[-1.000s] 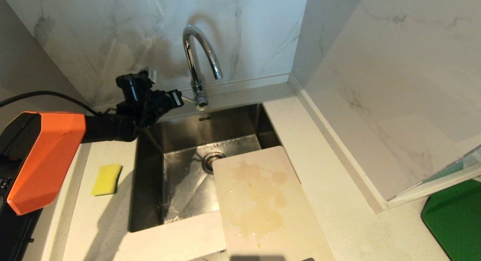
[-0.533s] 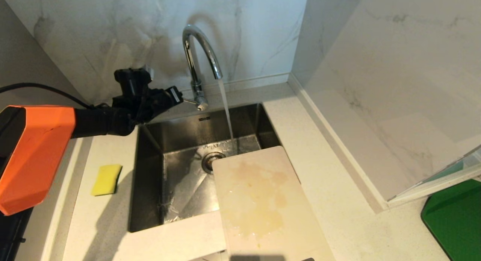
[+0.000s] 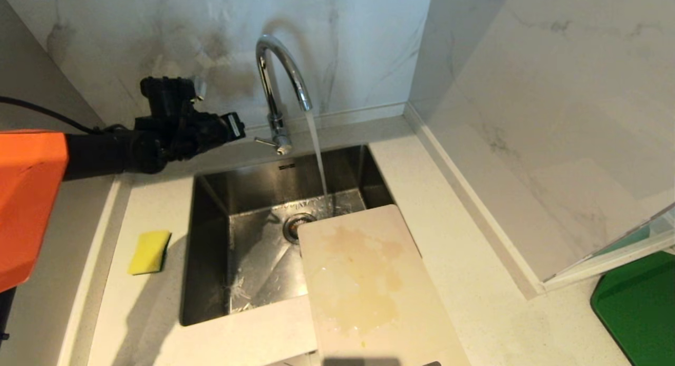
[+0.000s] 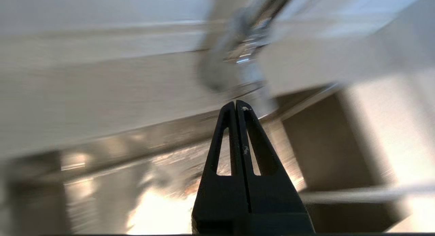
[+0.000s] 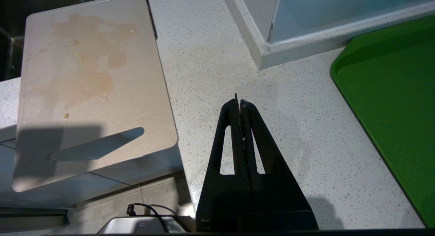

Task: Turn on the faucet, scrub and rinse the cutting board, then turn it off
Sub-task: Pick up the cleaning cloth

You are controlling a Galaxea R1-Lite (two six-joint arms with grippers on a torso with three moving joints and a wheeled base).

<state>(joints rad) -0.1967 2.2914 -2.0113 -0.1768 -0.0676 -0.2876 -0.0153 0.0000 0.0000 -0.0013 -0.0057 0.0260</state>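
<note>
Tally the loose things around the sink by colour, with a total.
Cream-white: 1, the cutting board
Yellow: 1, the sponge
Green: 1, the tray
Total: 3

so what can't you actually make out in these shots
- Cutting board: head view, near end cut off by the bottom edge.
- Faucet: left wrist view, motion blur smears it; the lever can't be picked out.
- Green board: head view, cut off by the right edge.
- Sink: right wrist view, only a dark sliver behind the board.
</note>
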